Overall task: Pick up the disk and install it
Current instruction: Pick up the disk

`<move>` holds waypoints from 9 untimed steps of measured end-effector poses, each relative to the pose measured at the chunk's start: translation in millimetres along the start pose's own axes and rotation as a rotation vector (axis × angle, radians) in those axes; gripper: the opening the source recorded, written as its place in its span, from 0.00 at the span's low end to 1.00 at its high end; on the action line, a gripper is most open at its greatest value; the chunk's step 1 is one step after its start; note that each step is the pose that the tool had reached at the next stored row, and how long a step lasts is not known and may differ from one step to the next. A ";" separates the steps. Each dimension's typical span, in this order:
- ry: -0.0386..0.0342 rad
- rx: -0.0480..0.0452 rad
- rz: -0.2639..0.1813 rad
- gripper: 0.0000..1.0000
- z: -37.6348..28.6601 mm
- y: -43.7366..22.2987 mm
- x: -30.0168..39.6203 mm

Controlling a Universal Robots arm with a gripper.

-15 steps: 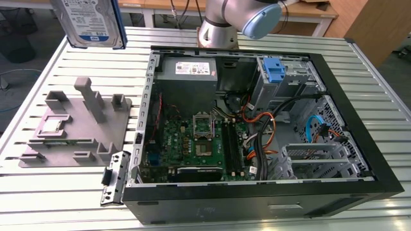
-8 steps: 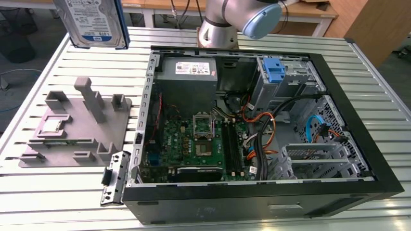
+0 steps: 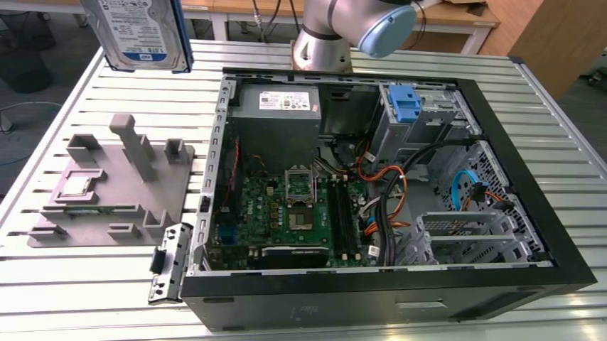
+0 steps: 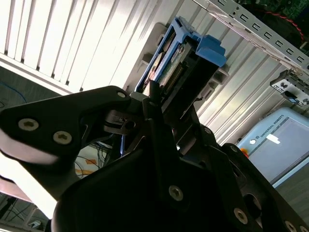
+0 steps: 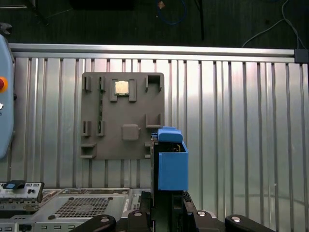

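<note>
my claw (image 4: 160,107) is clamped shut on the disk (image 3: 141,32), which hangs upright, high over the slatted table (image 3: 85,284) near the grey fixture (image 3: 114,181), outside the open case (image 3: 313,309). i judge the hold sits at one end, so a swing could tilt it or snag a blue rail (image 5: 173,169). my pads' contact is hidden, and the exterior view cuts off the disk's top.
</note>
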State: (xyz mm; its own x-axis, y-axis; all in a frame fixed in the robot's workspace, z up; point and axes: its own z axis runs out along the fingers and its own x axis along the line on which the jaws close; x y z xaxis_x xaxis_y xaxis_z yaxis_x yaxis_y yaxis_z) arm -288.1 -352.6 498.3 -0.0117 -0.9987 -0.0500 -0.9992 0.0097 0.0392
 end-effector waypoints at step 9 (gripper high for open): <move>0.0000 0.0001 0.000 0.35 -0.5 -14.0 -0.2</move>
State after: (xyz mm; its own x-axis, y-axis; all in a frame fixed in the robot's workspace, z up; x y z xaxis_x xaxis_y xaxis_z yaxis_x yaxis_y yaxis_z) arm -274.1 -352.6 498.3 -0.0117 -0.9987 -0.0500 -0.9992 0.0097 0.0392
